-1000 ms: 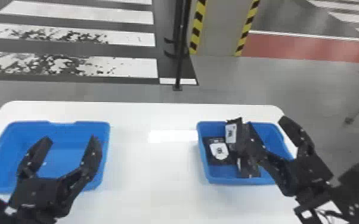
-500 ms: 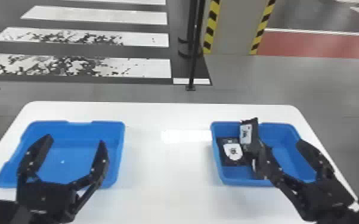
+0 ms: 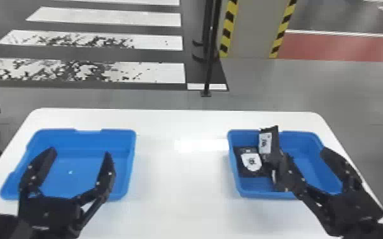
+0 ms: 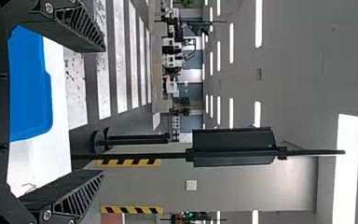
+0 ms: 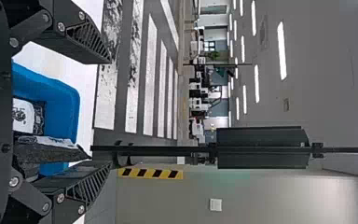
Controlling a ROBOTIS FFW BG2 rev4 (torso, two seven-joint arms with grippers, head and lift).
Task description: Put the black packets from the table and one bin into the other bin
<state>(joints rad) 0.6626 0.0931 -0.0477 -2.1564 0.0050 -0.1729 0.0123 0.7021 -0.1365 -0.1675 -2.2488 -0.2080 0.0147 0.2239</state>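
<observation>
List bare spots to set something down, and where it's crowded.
Bare: tabletop between the left bin and right bin, plus the thin strip behind them. The left bin's floor looks mostly free, beneath the left tool. Crowded: the right bin's left side, with black packets near the right tool.

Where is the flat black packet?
In the head view, the flat black packet lies in the right blue plastic bin, by its left wall, beside the upright black packet.
</observation>
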